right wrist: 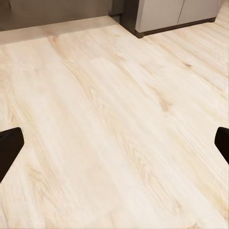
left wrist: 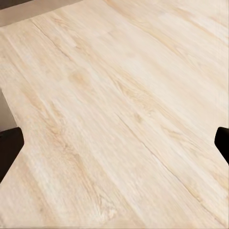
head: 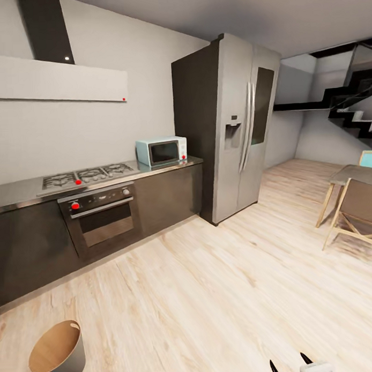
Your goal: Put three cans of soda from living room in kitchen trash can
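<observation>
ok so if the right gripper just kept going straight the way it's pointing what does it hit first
Most likely the bare wood floor: the right gripper is open with nothing between its fingers. The fridge base lies further off, though depth is hard to judge.

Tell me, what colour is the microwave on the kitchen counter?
Pale blue, with a dark door window; the microwave shows best in the head view.

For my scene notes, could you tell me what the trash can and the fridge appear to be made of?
The trash can: tan inside suggests wood or plywood, with a smooth grey matte outer wall. The fridge: looks like brushed steel, grey with a soft sheen and long metal handles.
</observation>
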Controlling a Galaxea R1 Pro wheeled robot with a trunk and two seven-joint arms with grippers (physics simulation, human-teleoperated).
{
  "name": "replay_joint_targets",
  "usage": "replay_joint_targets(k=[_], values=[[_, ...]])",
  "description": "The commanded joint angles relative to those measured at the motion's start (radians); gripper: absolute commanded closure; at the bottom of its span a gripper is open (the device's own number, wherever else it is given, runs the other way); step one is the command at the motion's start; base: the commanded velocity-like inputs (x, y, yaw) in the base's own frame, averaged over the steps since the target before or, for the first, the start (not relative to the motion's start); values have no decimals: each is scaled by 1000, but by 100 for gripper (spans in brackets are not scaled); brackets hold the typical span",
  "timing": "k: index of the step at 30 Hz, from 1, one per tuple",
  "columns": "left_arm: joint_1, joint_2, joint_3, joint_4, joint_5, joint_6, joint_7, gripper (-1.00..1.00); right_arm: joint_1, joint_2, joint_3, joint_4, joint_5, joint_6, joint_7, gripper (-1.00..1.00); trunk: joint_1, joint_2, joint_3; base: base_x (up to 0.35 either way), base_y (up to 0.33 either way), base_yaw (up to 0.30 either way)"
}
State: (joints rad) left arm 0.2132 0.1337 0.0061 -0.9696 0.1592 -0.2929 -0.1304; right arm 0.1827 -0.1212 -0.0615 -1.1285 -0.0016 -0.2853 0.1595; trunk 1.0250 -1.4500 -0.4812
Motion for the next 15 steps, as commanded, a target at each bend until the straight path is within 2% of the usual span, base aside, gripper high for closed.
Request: replay_joint_targets(k=[1,15], values=[[0,0,0,0,0,0,0,-100,0,0,0,0,0,0,0,-100,0,0,0,0,0,245],[0,0,-1,0,0,0,0,-100,0,1,1,2,3,0,0,-100,0,0,0,0,0,245]])
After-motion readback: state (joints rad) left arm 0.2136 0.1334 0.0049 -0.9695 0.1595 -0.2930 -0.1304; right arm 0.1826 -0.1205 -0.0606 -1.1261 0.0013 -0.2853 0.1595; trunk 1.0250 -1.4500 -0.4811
